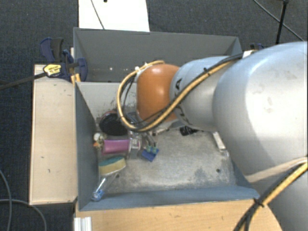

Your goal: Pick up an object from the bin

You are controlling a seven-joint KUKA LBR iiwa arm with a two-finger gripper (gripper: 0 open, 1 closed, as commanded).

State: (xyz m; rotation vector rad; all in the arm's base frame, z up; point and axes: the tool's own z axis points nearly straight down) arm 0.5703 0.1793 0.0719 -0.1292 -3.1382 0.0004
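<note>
Saw a big silver arm stretched in from the right, hiding much of the grey bin. Noted a rounded orange cover at its wrist, over the bin's left half. Found the loose things gathered on the floor by the left wall. Made out a black round thing farthest back, partly under the cover. Just in front of it, spotted a purple tube lying on its side, then a yellow and green sponge touching the tube's near side. Placed the gripper low over the floor at the right end of the purple tube, touching it or just beside it. Could not tell whether the gripper stood wide or narrow, or held anything. Saw a small blue piece just right of the gripper, and a thin clear stick with a blue tip in the near left corner.
</note>
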